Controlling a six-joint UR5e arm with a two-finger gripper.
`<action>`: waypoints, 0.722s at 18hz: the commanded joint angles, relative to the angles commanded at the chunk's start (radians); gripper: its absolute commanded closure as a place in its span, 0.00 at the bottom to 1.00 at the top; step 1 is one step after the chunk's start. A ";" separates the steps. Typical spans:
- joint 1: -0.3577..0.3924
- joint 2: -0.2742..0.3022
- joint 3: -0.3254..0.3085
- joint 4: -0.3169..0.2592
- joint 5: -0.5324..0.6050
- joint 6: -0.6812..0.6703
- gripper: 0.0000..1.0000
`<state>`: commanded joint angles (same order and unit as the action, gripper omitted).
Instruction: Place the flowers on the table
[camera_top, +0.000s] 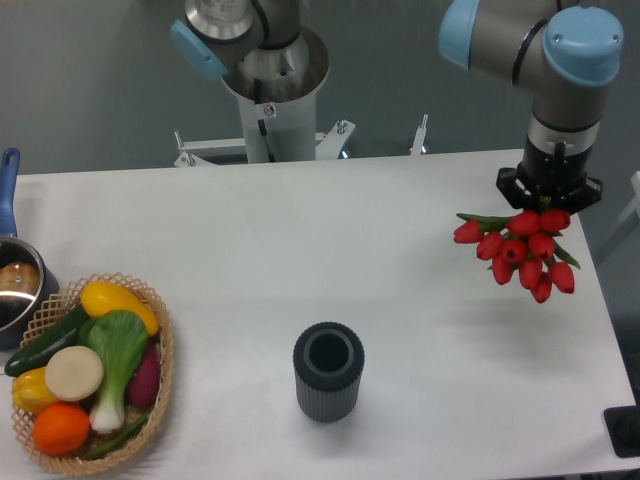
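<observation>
The surface (300, 260) is broad and white, with bare room at its right side, well apart from the vase (328, 370) and the basket (165, 385) of vegetables. The arm (560, 60) would best come straight down there, laying the bunch on its side low before letting go, so the buds do not drop or roll toward the edge. The flowers (520, 250) hang tilted at the right, seemingly above the surface. The pincer (549, 196) looks clamped on their stems, though its fingers are hidden from view.
</observation>
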<state>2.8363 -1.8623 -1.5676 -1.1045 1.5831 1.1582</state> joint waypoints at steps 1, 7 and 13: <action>0.000 0.000 -0.012 0.005 0.002 0.000 1.00; -0.021 0.006 -0.072 0.005 0.002 0.000 0.99; -0.074 0.040 -0.204 0.011 0.015 -0.002 0.98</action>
<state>2.7628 -1.8224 -1.7717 -1.0937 1.5983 1.1566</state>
